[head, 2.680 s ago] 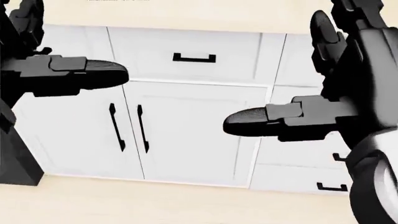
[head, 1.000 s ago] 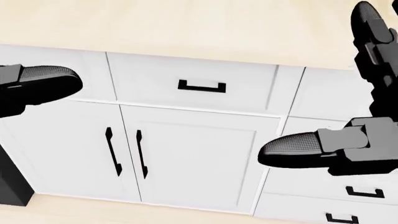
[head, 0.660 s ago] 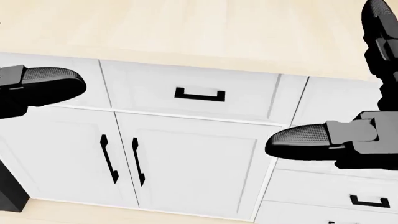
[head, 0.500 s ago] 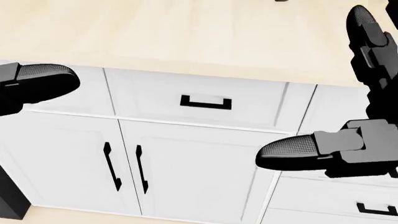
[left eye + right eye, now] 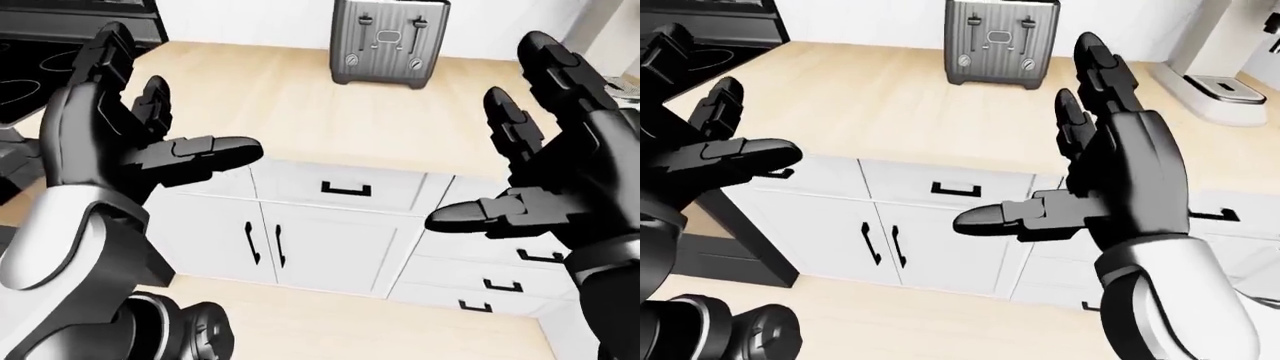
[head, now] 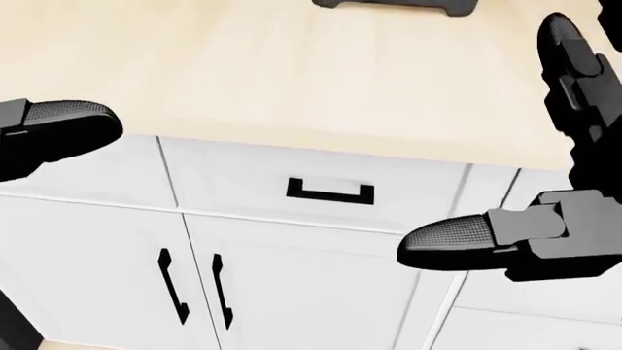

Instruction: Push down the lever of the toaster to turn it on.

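A silver toaster (image 5: 390, 41) stands upright on the light wood counter (image 5: 300, 112), at the top middle of the left-eye view. Two vertical lever slots (image 5: 418, 34) and small round knobs show on the face turned to me. Only its dark base (image 6: 394, 4) shows at the top edge of the head view. My left hand (image 5: 170, 105) is open with fingers spread, at the left, short of the counter's near edge. My right hand (image 5: 1040, 135) is open with fingers spread, at the right, below the toaster. Neither hand touches anything.
A black stove (image 5: 40, 60) adjoins the counter at the left. A white coffee machine (image 5: 1220, 67) stands on the counter at the right. White cabinet doors and drawers with black handles (image 5: 345, 189) run under the counter, above a pale floor (image 5: 330, 322).
The camera has moved: the counter has slid down and fills more of the head view, and the toaster's base has come in at the top. Both hands stay open.
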### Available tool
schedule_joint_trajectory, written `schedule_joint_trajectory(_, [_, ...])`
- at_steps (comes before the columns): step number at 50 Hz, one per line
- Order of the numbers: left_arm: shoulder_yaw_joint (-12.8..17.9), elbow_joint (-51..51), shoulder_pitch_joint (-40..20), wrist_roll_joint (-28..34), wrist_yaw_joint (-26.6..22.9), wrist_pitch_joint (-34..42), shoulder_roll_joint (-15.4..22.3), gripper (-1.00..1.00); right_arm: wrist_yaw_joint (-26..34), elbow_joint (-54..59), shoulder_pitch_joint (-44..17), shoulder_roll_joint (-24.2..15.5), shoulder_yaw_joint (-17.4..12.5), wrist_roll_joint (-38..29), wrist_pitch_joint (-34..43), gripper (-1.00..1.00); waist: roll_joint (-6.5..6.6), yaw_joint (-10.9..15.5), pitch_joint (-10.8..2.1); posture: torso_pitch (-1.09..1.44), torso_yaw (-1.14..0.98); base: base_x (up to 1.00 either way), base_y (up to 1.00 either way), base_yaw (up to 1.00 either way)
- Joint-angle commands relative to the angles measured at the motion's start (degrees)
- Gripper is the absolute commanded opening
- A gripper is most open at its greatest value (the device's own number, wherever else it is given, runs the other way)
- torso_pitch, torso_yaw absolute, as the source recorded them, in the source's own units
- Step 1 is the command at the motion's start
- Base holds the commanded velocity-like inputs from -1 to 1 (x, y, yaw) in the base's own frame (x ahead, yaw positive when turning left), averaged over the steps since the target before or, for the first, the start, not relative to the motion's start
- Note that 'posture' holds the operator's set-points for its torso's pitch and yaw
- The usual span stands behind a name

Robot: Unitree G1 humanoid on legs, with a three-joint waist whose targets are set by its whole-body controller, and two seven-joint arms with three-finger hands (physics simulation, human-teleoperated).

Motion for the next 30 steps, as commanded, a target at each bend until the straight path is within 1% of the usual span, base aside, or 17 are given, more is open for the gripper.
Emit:
schedule_joint_trajectory(1, [-0.97,-0.95,-2.13,-1.15,-0.14,0.00,0.33,1.00,-0.39,0.18,-1.33,-1.08,-2.27,-1.07,-1.62,1.00,0.06,-0.35,-1.54,0.00,0.00,0.18,0.00,0.00])
schedule_joint_trajectory(4, [-0.71,-0.75,-2.31,-2.35,0.83,0.00,0.47,1.00,-0.42,0.26,-1.47,-1.15,-2.06,-1.16,-1.71,1.00,-1.15,-0.17,-1.02,0.00,0.00,0.17,0.00,0.00])
schedule_joint_trajectory(7, [-0.38,-0.75,-2.20,-3.53,1.69,0.00,0.59,1.00,-0.02,0.23,-1.34,-0.81,-2.06,-1.66,-1.50,1.00,-3.22,0.18,-0.80,0.00,0.00,0.18,0.00,0.00])
schedule_joint_trajectory(9, [-0.35,-0.84,-2.03,-3.67,1.73,0.00,0.59,1.00,0.04,0.15,-1.21,-0.82,-2.24,-1.66,-1.51,1.00,-5.90,0.45,-1.16,0.00,0.00,0.18,0.00,0.00])
schedule_joint_trajectory(10, [-0.30,-0.77,-2.10,-3.72,1.76,0.00,0.67,1.00,0.05,0.12,-1.18,-0.82,-2.25,-1.65,-1.52,1.00,-8.14,0.37,-1.89,0.00,0.00,0.17,0.00,0.00])
schedule_joint_trajectory(11, [-0.29,-0.83,-2.06,-3.78,1.79,0.00,0.66,1.00,0.05,0.12,-1.19,-0.84,-2.24,-1.65,-1.51,1.00,-5.38,-0.16,-0.98,0.00,0.00,0.18,0.00,0.00])
schedule_joint_trajectory(12, [-0.31,-0.86,-2.02,-3.89,1.88,0.00,0.65,1.00,-0.11,0.12,-1.25,-0.92,-2.26,-1.45,-1.54,1.00,-6.73,0.21,-0.83,0.00,0.00,0.17,0.00,0.00])
schedule_joint_trajectory(13, [-0.29,-0.80,-2.02,-3.94,1.94,0.00,0.68,1.00,-0.25,0.11,-1.31,-0.99,-2.26,-1.30,-1.58,1.00,-6.52,-0.19,-1.11,0.00,0.00,0.18,0.00,0.00])
schedule_joint_trajectory(15, [-0.26,-0.86,-1.95,-3.99,1.93,0.00,0.69,1.00,-0.34,0.13,-1.41,-1.02,-2.14,-1.28,-1.60,1.00,-5.61,-0.38,-1.18,0.00,0.00,0.18,0.00,0.00])
schedule_joint_trajectory(19, [-0.29,-0.93,-1.86,-4.04,1.96,-0.02,0.68,1.00,0.00,0.12,-1.26,-0.86,-2.10,-1.67,-1.55,1.00,-3.28,-0.74,-0.29,0.00,0.00,0.18,0.00,0.00])
schedule_joint_trajectory(21, [-0.35,-0.99,-1.72,-4.03,1.95,-0.09,0.65,1.00,0.03,0.08,-1.18,-0.81,-2.15,-1.73,-1.52,1.00,-1.29,-1.10,-0.45,0.00,0.00,0.18,0.00,0.00])
schedule_joint_trajectory(22, [-0.44,-0.93,-1.49,-4.01,1.90,-0.38,0.70,1.00,-0.07,0.10,-1.29,-0.83,-2.09,-1.63,-1.52,1.00,0.23,-1.31,-0.96,0.00,0.00,0.18,0.00,0.00])
schedule_joint_trajectory(23, [-0.46,-0.91,-1.48,-4.01,1.92,-0.41,0.70,1.00,-0.17,0.10,-1.35,-0.87,-2.06,-1.53,-1.52,1.00,2.42,-1.30,-1.87,0.00,0.00,0.19,0.00,0.00])
schedule_joint_trajectory(24, [-0.37,-0.95,-1.75,-4.07,1.96,-0.15,0.68,1.00,-0.30,0.11,-1.42,-0.96,-2.12,-1.32,-1.54,1.00,0.09,-0.71,-1.34,0.00,0.00,0.18,0.00,0.00])
schedule_joint_trajectory(25, [-0.44,-0.87,-1.55,-4.05,1.93,-0.35,0.74,1.00,-0.34,0.10,-1.36,-1.01,-2.19,-1.25,-1.56,1.00,1.19,-0.96,-1.06,0.00,0.00,0.18,0.00,0.00])
schedule_joint_trajectory(27, [-0.57,-0.70,-1.45,-4.08,1.99,-0.64,0.83,1.00,-0.25,0.12,-1.34,-0.93,-2.04,-1.45,-1.54,1.00,0.50,-0.39,-1.51,0.00,0.00,0.18,0.00,0.00])
schedule_joint_trajectory(30, [-0.36,-0.85,-1.80,-4.20,2.12,-0.14,0.76,1.00,-0.07,0.18,-1.27,-0.90,-2.14,-1.55,-1.49,1.00,-0.67,-0.23,-1.21,0.00,0.00,0.18,0.00,0.00])
